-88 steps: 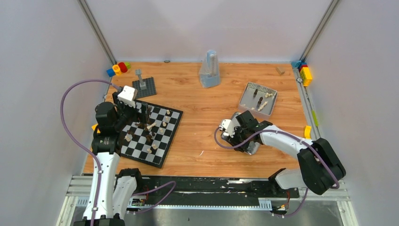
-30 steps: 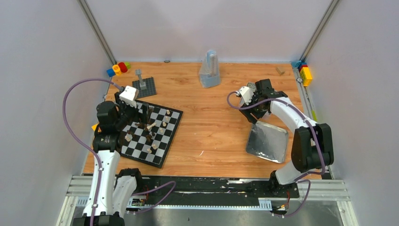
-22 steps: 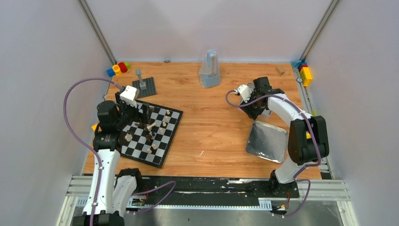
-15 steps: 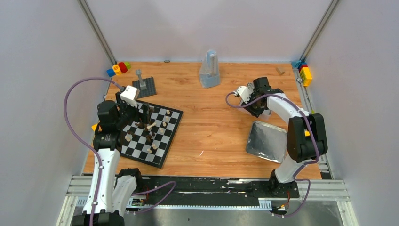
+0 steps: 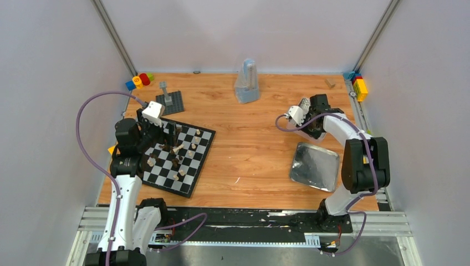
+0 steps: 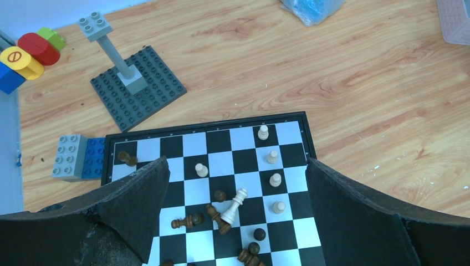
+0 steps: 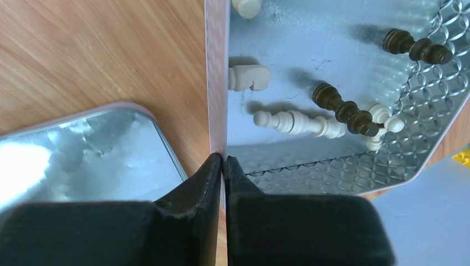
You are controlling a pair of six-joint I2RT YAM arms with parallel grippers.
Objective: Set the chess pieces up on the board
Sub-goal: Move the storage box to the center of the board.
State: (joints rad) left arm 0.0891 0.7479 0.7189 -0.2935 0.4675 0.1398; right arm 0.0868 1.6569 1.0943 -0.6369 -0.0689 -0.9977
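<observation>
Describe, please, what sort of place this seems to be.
Probably a robot test cell: a left arm and right arm at a walled wooden table, with a chessboard and toy blocks as props.

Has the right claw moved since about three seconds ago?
Yes. The right claw went rightwards and farther out, nearer the yellow block by the far right corner, and now pinches the rim of the tin.

Left side of the table [image 5: 255,149]: board [image 5: 194,173] with chess pieces [image 5: 177,149] on it, some upright and some lying down. A studded baseplate [image 5: 170,102] sits just behind it, toy blocks [image 5: 139,80] in the far-left corner, bag [image 5: 246,83] at far centre. Right side: tray [image 7: 332,55] with loose pieces [image 7: 294,122] lying in it, flat tray [image 5: 315,166] just in front, more blocks [image 5: 359,86] at the far-right edge.
</observation>
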